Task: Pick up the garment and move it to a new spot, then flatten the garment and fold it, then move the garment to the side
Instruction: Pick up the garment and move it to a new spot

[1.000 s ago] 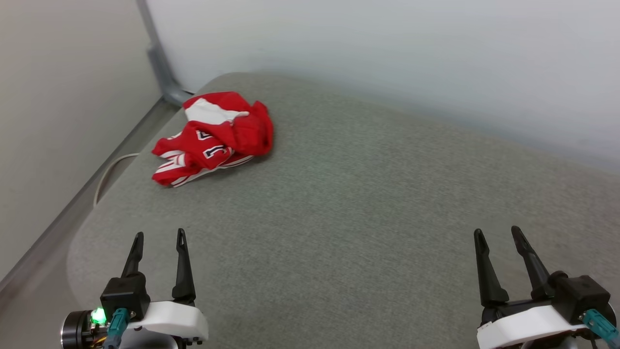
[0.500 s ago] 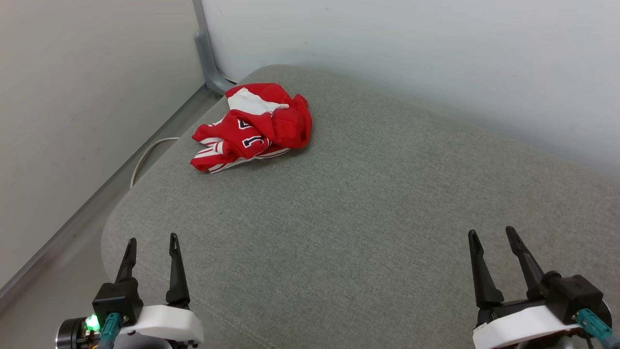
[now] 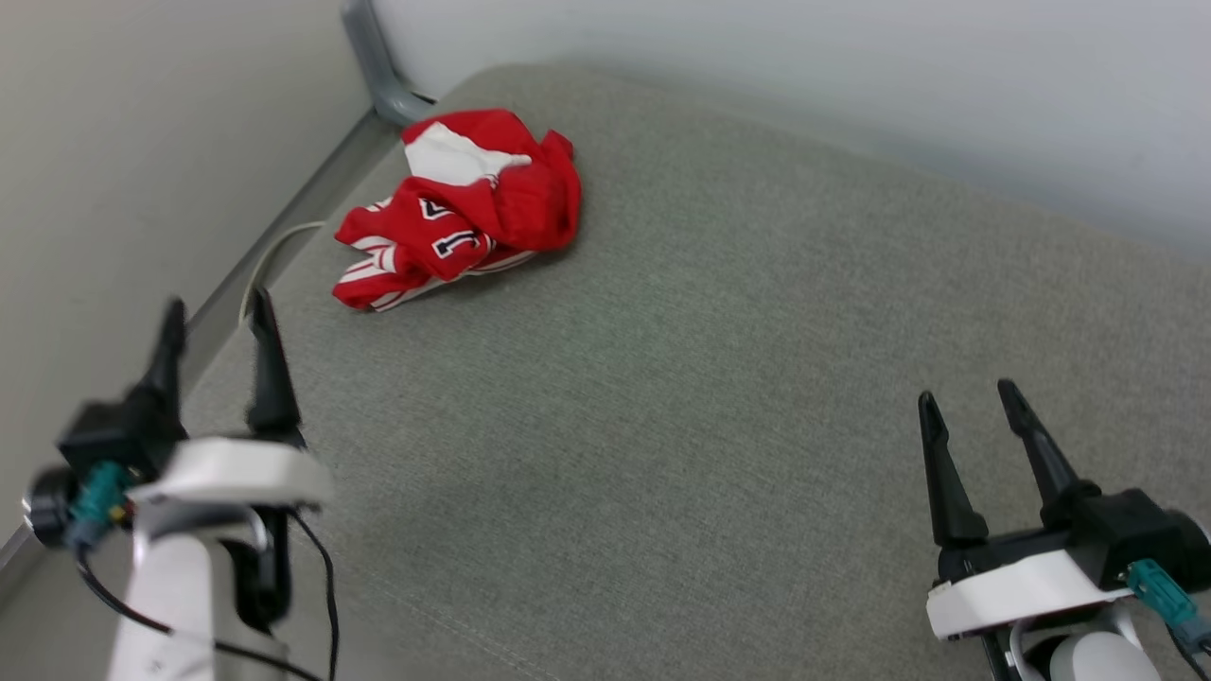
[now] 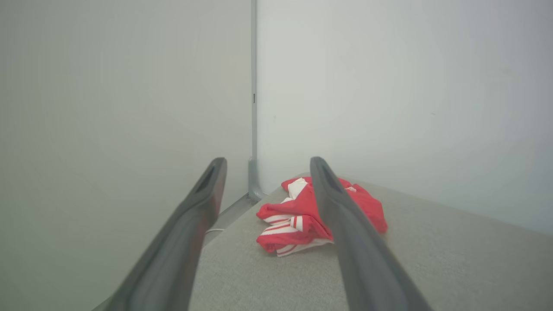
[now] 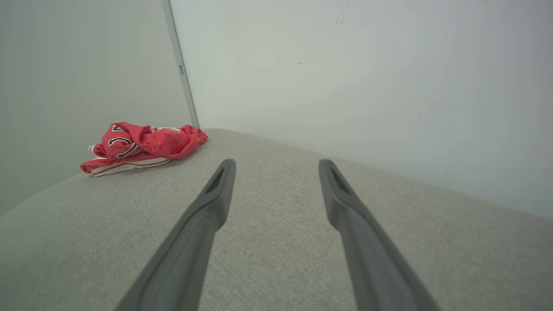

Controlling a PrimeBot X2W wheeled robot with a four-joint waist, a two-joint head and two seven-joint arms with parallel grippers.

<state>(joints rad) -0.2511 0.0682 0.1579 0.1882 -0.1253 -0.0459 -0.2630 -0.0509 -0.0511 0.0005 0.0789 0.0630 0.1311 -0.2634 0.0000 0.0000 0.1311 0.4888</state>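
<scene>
The garment [image 3: 464,203] is a red jersey T-shirt with white trim and a dark number, crumpled in a heap at the far left corner of the grey cushioned surface [image 3: 719,378]. The left wrist view has the garment [image 4: 302,216] ahead, partly behind one finger; in the right wrist view the garment [image 5: 142,144] lies far left. My left gripper [image 3: 216,312] is open and raised at the surface's left edge, short of the garment. My right gripper [image 3: 967,395] stands open at the lower right, far from it, nothing between its fingers.
Pale walls close in behind and to the left. A grey metal post [image 3: 374,61] stands in the corner just behind the garment. A white cable [image 3: 274,255] runs down the gap between the surface's left edge and the wall.
My left gripper has lifted and moved forward toward the garment. The head camera has shifted, so the whole picture has moved. The garment lies as before.
</scene>
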